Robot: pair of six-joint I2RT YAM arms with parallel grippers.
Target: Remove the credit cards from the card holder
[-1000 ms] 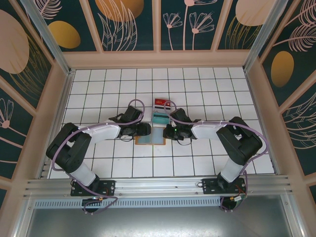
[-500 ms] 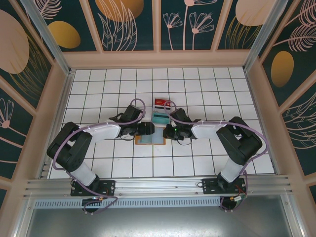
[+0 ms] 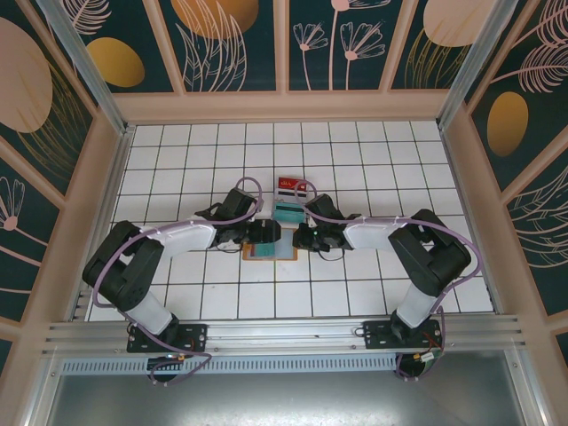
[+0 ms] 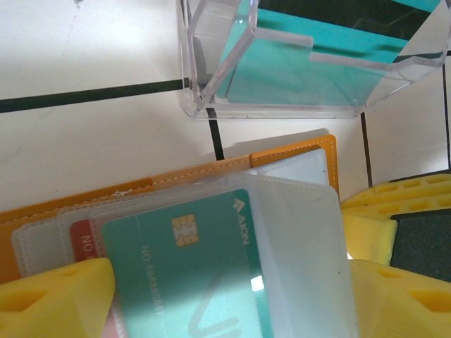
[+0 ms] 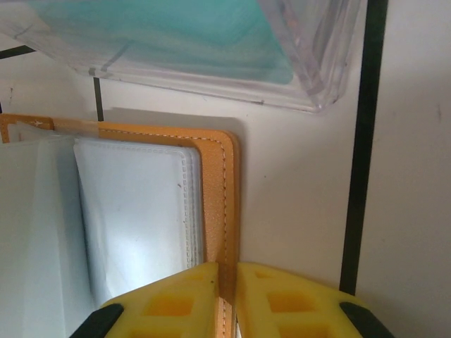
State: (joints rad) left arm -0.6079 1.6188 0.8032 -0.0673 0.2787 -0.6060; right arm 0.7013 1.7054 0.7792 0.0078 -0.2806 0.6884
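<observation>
From above, the arms cover much of the card holder (image 3: 269,252), which lies open near the middle of the tiled surface (image 3: 177,160). The left wrist view shows a teal chip card (image 4: 190,282) in a clear sleeve over a red card (image 4: 81,243). The left gripper (image 4: 225,289) stands wide open astride them. The right gripper (image 5: 227,299) pinches the holder's orange border. A clear stand (image 4: 296,105) sits just beyond the holder, with open tiles toward every edge.

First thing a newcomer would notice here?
Left tool and right tool meet mid-table over the open orange card holder, the right pinching its border. In the left wrist view, a teal chip card sits in the holder's clear sleeve, with a clear box just beyond holding another teal card.
</observation>
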